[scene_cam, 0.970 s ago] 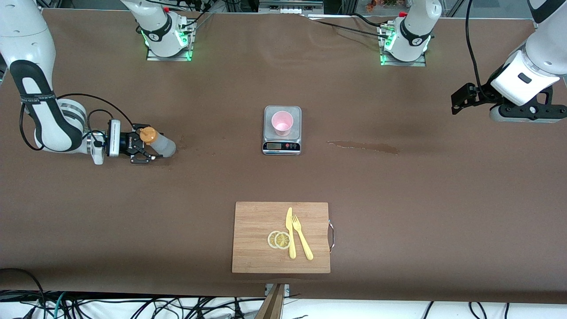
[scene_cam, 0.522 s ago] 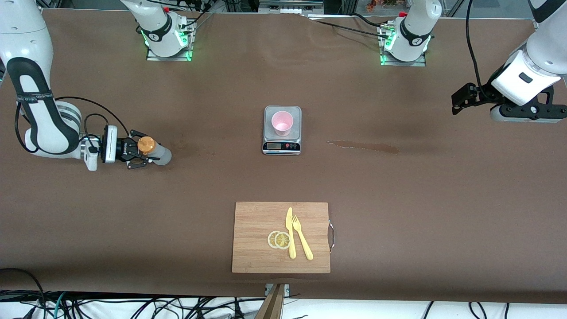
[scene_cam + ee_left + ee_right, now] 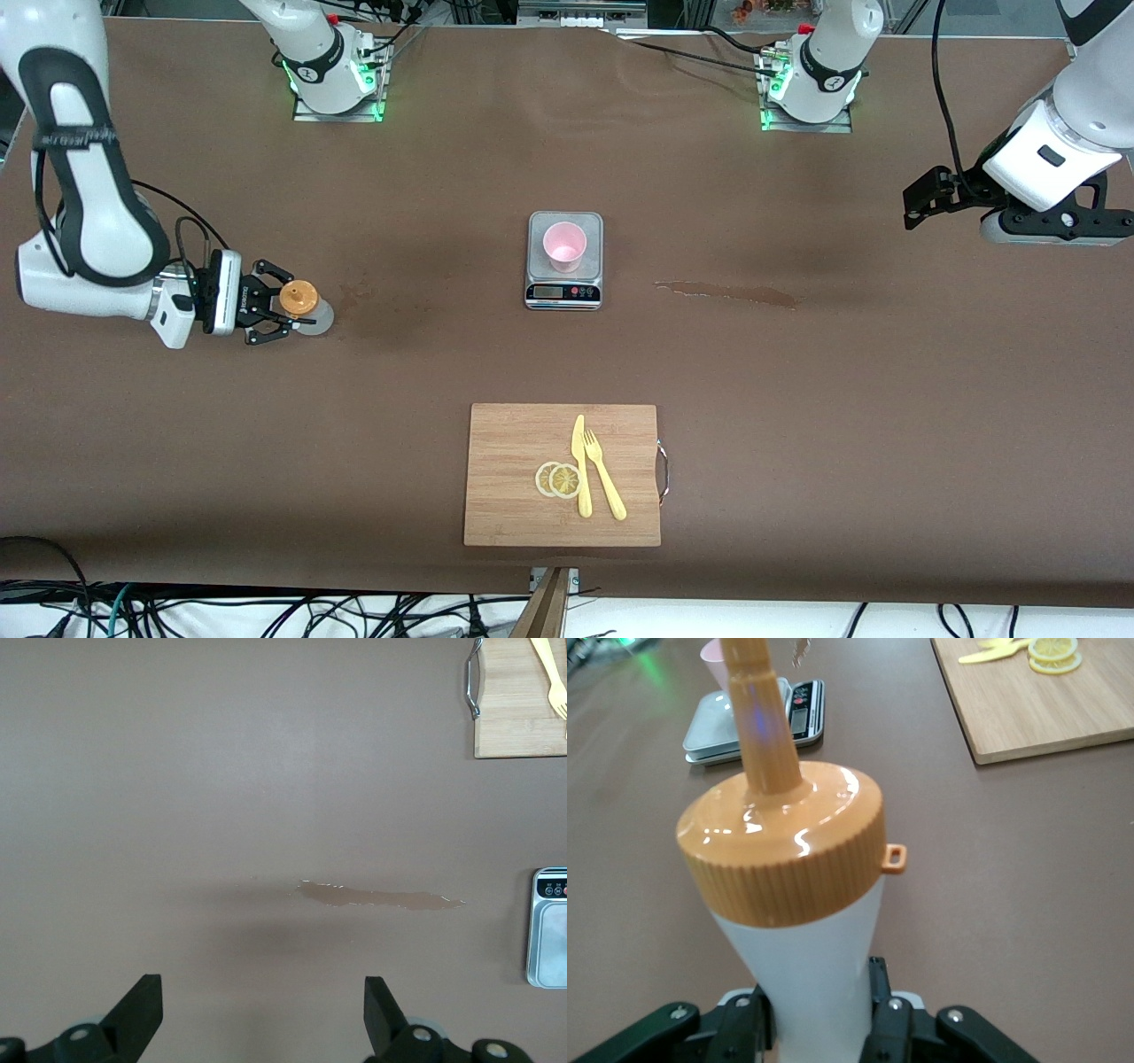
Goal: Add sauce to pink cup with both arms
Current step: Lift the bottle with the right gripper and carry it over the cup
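The right gripper (image 3: 282,312) sits low toward the right arm's end of the brown surface (image 3: 425,186), well apart from the scale (image 3: 565,271), and its fingers (image 3: 890,1028) are clamped on the squeeze bottle (image 3: 306,307); the right wrist view shows them pressed against the whitish body just below the orange cap (image 3: 784,850), with the nozzle (image 3: 757,713) pointing toward the scale. The bottle stands upright, and whether its base touches the surface cannot be told. A few faint brown specks (image 3: 359,291) mark the surface between the bottle and the scale. The scale lies at the middle of the surface, its display facing the front camera, and the pink cup (image 3: 564,246) stands upright on its platform, open end up, narrower than the platform. Nearer the front camera than the scale lies a wooden cutting board (image 3: 505,505) with a metal handle; on it rest 2 overlapping lemon slices (image 3: 559,479), then a yellow plastic knife (image 3: 580,465) and a yellow plastic fork (image 3: 604,474) side by side. Beside the scale, toward the left arm's end, a long thin streak of brownish spilled liquid (image 3: 726,293) lies on the surface. The left gripper (image 3: 264,1019) waits in the air over the surface toward the left arm's end, well apart from the scale, its 2 fingers spread wide with nothing between them.
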Robot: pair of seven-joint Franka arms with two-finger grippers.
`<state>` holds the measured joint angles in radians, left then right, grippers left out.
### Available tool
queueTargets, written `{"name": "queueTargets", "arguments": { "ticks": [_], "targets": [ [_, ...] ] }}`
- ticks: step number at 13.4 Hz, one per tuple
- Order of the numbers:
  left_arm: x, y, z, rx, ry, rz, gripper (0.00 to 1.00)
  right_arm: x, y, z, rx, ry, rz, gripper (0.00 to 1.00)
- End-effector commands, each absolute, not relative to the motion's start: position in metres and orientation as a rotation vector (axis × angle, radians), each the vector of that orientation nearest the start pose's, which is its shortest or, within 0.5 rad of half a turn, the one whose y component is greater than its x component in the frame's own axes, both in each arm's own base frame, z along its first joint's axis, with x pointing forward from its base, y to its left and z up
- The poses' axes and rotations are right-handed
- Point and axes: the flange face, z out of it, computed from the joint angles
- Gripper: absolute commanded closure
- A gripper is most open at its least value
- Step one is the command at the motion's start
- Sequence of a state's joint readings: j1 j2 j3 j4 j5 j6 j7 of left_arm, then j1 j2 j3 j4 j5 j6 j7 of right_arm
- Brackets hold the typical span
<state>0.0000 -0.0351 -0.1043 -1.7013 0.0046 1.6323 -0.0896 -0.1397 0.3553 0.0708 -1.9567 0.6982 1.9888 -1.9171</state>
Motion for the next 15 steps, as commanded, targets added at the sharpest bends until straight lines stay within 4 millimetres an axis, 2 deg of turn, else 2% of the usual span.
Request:
{"name": "queueTargets", "arguments": {
  "ticks": [1,2,5,11,15],
  "targets": [
    [0.546,-0.057,0.593,-3.140,0.050,0.051,0.00,0.575,0.048,0.329,-1.975,-1.730,-0.328,1.00],
    [0.546,-0.057,0.593,-3.141,0.050,0.051,0.00,0.574,0.068,0.341,-2.002,-1.749,-0.306,1.00],
    [0.546,-0.057,0.593,-3.141,0.050,0.051,0.00,0.565,0.108,0.368,-2.109,-1.785,-0.187,1.00],
    [0.546,-0.058,0.594,-3.142,0.047,0.049,0.00,0.545,0.172,0.391,-2.220,-1.847,-0.057,0.99],
    [0.546,-0.058,0.595,-3.142,0.048,0.046,0.00,0.533,0.208,0.391,-2.267,-1.915,0.026,0.99]
  ]
}}
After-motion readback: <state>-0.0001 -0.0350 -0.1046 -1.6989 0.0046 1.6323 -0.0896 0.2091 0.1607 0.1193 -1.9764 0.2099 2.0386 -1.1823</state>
